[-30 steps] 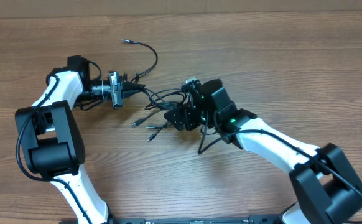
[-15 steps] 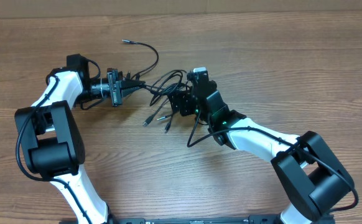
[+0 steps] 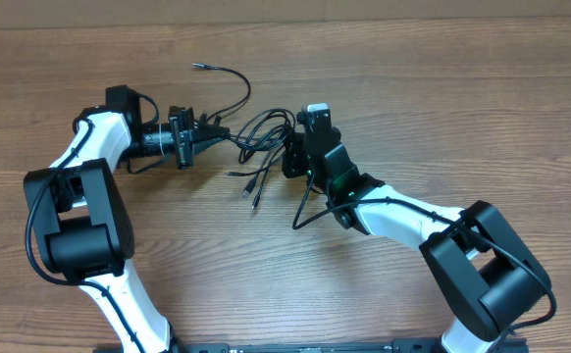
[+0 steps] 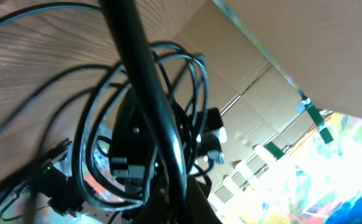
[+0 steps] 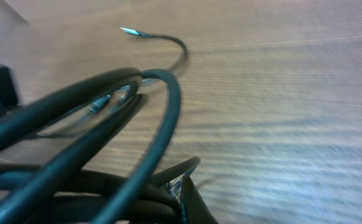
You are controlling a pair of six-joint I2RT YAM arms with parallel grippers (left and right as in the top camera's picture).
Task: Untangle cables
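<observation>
Note, nearest, loose plug ends (image 3: 251, 189) dangling above the table (image 3: 462, 98), then right gripper (image 3: 286, 159) clamped tight into the bunched cables (image 3: 256, 147) mid-table, left gripper (image 3: 211, 134) pinched closed on a strand at the bunch's opposite side, and farthest, one silver-tipped end (image 3: 197, 66) curling away.

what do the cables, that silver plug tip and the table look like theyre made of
Cables: likely a black rubber or plastic jacket; they bend in soft loops with a dull sheen.
Plug tip: apparently bare metal; bright silvery glint.
Table: wood or wood-look laminate; brown grain lines, can't tell which.
</observation>
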